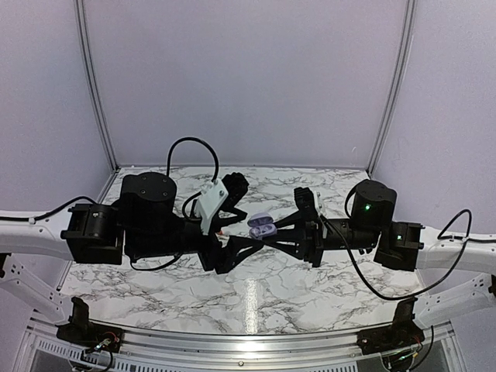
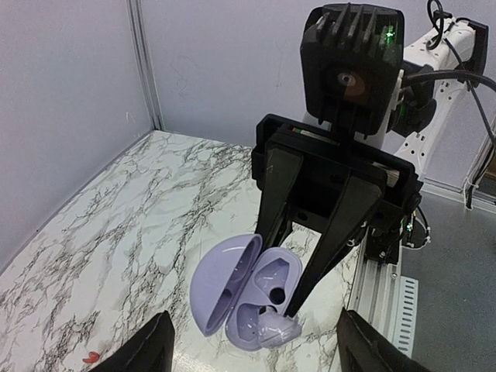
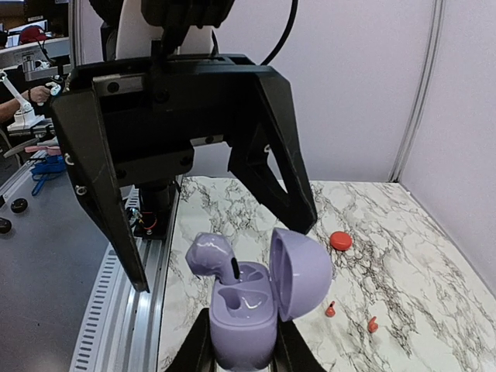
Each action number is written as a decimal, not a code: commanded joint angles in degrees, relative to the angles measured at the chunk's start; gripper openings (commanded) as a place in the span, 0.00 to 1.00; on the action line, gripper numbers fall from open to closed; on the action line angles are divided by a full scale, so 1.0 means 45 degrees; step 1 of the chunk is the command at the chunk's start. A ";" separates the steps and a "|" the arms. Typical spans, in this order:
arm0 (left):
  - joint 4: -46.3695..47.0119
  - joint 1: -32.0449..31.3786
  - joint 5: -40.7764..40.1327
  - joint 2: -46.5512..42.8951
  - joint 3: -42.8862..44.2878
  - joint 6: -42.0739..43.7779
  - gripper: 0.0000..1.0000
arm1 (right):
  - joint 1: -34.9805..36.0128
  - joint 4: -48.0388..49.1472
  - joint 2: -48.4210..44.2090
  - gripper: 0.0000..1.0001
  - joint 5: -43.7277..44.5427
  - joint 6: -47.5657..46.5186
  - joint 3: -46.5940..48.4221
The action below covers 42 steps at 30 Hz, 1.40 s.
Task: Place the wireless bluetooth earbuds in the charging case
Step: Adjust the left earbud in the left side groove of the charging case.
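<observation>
My right gripper [image 3: 242, 353] is shut on the base of an open purple charging case [image 3: 246, 329] and holds it above the table. A purple earbud [image 3: 208, 254] stands tilted with its stem in one slot; the other slot is empty. My left gripper [image 2: 254, 347] is wide open, its fingers [image 3: 105, 201] either side of the case, touching nothing. Two tiny red earbuds [image 3: 330, 309] [image 3: 373, 325] lie on the marble beyond the case. In the left wrist view the case [image 2: 232, 283] and the purple earbud [image 2: 277, 328] show between the right gripper's fingers [image 2: 333, 240].
A round red case [image 3: 339, 240] lies shut on the marble table [image 1: 271, 294] further back. One small red piece [image 2: 91, 358] shows on the marble in the left wrist view. White walls enclose the table; a metal rail [image 3: 108, 310] runs along its near edge.
</observation>
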 commanded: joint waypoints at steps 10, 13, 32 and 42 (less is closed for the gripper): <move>-0.0424 0.0270 -0.0922 -0.0020 0.0197 0.0531 0.73 | 0.0065 0.0068 -0.0360 0.00 -0.0470 -0.0224 0.0128; -0.0514 0.0333 -0.0973 -0.0094 0.0120 0.0503 0.73 | 0.0065 0.0086 -0.0419 0.00 -0.0567 -0.0231 0.0112; -0.0527 0.0542 0.0714 -0.0766 -0.0360 0.1171 0.69 | -0.0042 0.0183 -0.0438 0.00 -0.0380 0.0077 -0.0010; 0.0426 0.0542 0.0915 -0.2052 -0.1347 0.1526 0.52 | -0.0423 0.0502 -0.0440 0.00 0.0112 0.0823 -0.0051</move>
